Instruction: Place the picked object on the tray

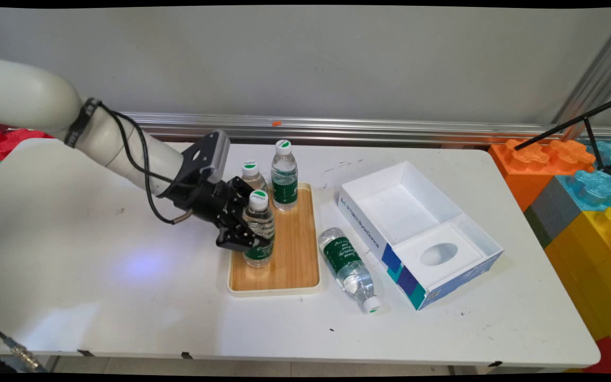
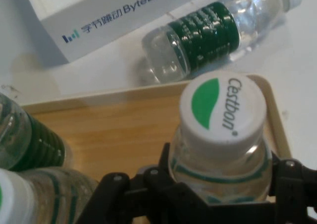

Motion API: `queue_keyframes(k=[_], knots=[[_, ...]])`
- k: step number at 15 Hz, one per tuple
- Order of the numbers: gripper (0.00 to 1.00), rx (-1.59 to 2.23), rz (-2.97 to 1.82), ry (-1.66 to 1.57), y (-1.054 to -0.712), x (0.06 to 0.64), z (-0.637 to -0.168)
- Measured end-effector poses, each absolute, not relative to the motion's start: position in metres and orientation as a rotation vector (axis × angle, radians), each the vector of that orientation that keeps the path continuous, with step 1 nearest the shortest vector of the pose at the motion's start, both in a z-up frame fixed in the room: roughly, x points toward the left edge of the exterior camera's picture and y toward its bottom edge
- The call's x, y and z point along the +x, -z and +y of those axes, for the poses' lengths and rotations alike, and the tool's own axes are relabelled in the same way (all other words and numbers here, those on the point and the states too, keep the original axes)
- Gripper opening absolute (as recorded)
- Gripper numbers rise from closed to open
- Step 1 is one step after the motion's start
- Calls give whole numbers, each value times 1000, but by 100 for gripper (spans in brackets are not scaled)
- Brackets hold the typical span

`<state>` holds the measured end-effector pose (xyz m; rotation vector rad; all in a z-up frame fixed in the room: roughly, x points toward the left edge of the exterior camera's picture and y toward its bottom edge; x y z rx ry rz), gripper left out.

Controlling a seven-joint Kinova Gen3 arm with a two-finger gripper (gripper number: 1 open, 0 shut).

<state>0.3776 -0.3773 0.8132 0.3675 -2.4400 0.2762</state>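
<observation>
**benchlurker:** What's the arm got right now? I can't work out the grip from the wide shot.

**kettle_99:** The pincer (image 1: 247, 220) is clamped sideways round the body of a small water bottle (image 1: 259, 228). It grips just under the white and green "Cestbon" cap, with a finger pressed on each side. The bottle is upright over the near left part of the wooden tray (image 1: 295, 249). I honestly can't tell if its base rests on the wood or hangs a hair above it.

**benchlurker:** And what else is around the tray?

**kettle_99:** Two more upright bottles stand at the tray's far end. The tall one (image 1: 284, 178) is in plain view, and the left one (image 1: 252, 178) is half hidden behind the pincer. A fourth bottle (image 1: 349, 268) lies on its side on the worktop (image 1: 98, 297), just off the tray's right edge. Its cap points to the near side.

**benchlurker:** Anything inside stuff?

**kettle_99:** All four bottles are capped and hold clear water. Right of the tray, past the lying bottle, sits an open white ByteDance box (image 1: 361, 225). Its big compartment is bare. The smaller one holds a white insert with an oval hollow, and nothing sits in that. So the tray carries three bottles, and the box carries none.
</observation>
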Motion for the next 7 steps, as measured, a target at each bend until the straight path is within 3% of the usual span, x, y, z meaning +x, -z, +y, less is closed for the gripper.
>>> queue_keyframes(k=[3,4,7], knots=[[0,335,-2445,-283,-802,383,-376],[100,325,-2445,-285,-799,384,-377],[100,305,-2442,-288,-794,388,-376]])
